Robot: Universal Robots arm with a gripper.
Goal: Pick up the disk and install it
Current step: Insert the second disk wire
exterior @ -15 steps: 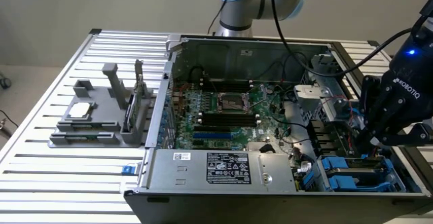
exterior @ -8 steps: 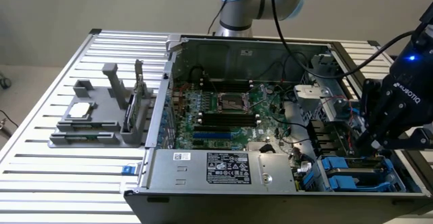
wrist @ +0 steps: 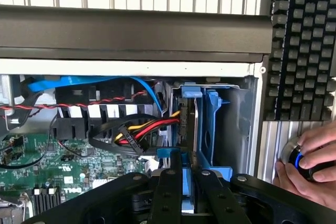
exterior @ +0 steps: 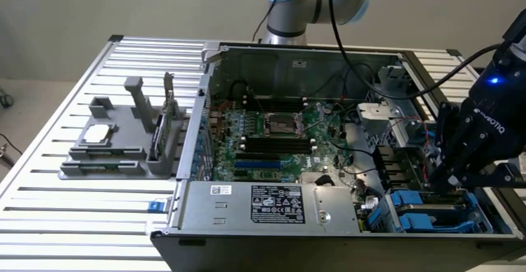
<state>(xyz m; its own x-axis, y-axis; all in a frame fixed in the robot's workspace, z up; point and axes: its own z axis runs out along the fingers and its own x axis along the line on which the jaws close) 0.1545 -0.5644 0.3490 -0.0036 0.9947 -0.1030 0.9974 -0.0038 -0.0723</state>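
A: Blue plastic carrier framing the disk (wrist: 181,174), edge-on between the gripper (wrist: 181,182) fingers (wrist: 165,192).

B: Finger state?

A: Nearly closed, clamped on the carrier. The disk sits low in the drive bay (exterior: 427,213) of the computer case (exterior: 246,247), at the exterior view's right.

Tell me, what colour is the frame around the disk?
Bright blue; the disk and its frame show best in the wrist view.
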